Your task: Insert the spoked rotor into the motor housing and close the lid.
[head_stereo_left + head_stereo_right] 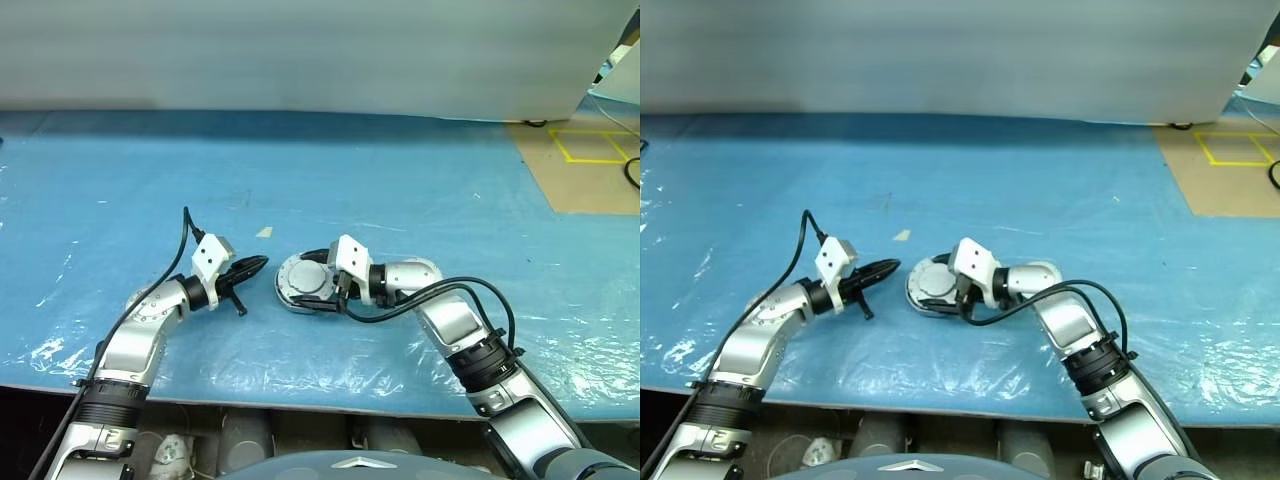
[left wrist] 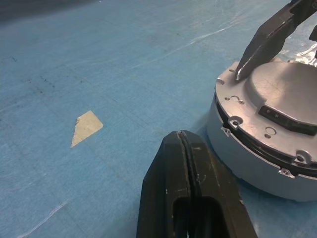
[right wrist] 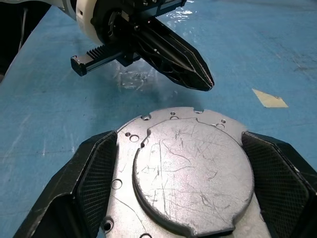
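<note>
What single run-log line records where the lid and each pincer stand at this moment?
lid: on motor housing, plain face up | right pincer: open, fingers either side of lid | left pincer: shut, empty, beside housing | surface: blue sheet

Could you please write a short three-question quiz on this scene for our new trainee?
1. True or false: the lid already sits on the housing.
2. Which tool straddles the lid with wide-open fingers: A) left tool, B) right tool, C) neither?
3. Fill in: the left tool's fingers are ____ and hold nothing.

Key:
1. True. The plain silver lid covers the top of the housing on the blue table.
2. B. Its two fingers stand on either side of the lid.
3. Shut. They are pressed together beside the housing, apart from it.
</note>
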